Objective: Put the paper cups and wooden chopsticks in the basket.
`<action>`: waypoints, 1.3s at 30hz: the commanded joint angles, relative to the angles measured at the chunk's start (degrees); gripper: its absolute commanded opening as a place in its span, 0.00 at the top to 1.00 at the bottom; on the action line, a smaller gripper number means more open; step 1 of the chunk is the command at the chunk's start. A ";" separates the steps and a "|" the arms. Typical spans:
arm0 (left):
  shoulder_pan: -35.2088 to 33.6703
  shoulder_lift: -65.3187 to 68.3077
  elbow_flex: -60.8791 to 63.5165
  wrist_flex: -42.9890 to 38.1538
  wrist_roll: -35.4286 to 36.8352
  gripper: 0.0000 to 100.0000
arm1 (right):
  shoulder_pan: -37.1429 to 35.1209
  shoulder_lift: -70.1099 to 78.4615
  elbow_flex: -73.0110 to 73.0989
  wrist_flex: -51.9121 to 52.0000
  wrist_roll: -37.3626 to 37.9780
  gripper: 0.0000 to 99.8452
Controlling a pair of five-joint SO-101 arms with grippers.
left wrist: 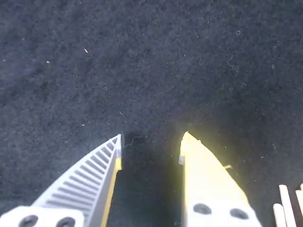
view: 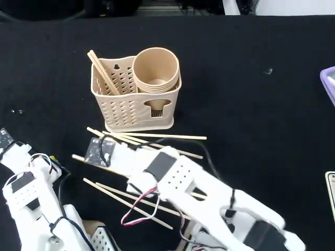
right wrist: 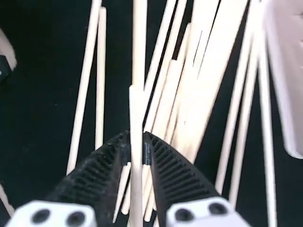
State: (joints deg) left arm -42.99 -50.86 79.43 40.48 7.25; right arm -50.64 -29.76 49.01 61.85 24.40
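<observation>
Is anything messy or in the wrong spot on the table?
Yes. The loose chopsticks lie scattered and crisscrossed on the table in front of the basket, not inside it. A pair leans inside beside the stacked paper cups. The right gripper has its fingers around two chopsticks.

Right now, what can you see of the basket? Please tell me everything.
The basket is beige, plastic-looking, with perforated walls and a handle cutout in its front wall. It stands upright on the black table. A stack of paper cups sits inside, and two chopsticks lean from its far corner.
</observation>
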 commanded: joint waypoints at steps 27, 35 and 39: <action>-0.22 -0.88 -2.95 -0.70 0.44 0.79 | 13.54 -10.51 -30.64 -46.42 -17.32 0.99; -0.22 -0.88 -2.95 -0.70 0.44 0.79 | 13.54 -1.98 -33.27 -53.10 -17.32 0.99; -0.22 -0.88 -2.95 -0.70 0.44 0.79 | 13.54 2.51 -32.66 -52.75 -17.32 0.99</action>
State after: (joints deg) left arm -42.99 -50.86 79.43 40.48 7.25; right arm -38.07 -29.05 18.95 10.33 7.69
